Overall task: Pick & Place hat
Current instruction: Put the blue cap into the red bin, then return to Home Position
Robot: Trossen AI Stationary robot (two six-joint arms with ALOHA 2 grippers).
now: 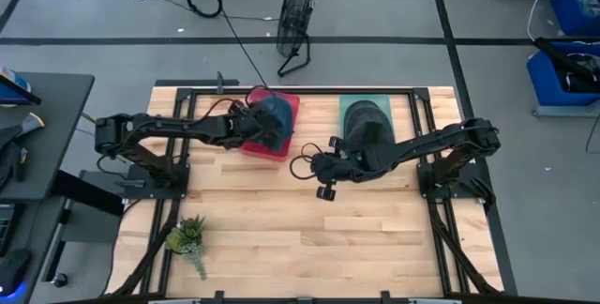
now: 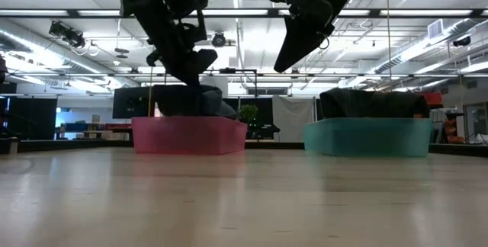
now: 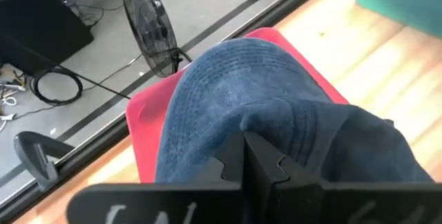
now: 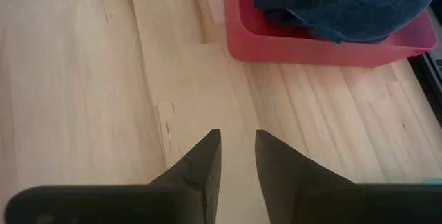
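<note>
A blue denim hat (image 3: 228, 92) lies in the red tray (image 3: 141, 113) at the table's far left-centre (image 1: 272, 116). My left gripper (image 3: 245, 137) reaches into that tray and is shut on the hat; the low view shows it down at the hat (image 2: 200, 94). A dark hat (image 1: 367, 128) rests in the green tray (image 1: 349, 105) to the right. My right gripper (image 4: 238, 141) is open, raised over bare table between the trays (image 1: 314, 166), touching nothing, with the red tray (image 4: 311, 48) ahead of it. My left gripper pinches a raised pucker of the hat's blue cloth (image 3: 257, 117) between its two shut fingers, slanting down from the table's left side. How many layers it holds cannot be told. The hat still rests in the red tray.
A small potted plant (image 1: 187, 238) sits near the table's near left corner. A fan (image 1: 295, 22) and cables stand on the floor beyond the far edge. Bare wood (image 1: 319, 238) spreads across the near half of the table. Black frame rails (image 1: 422, 144) run beside the trays.
</note>
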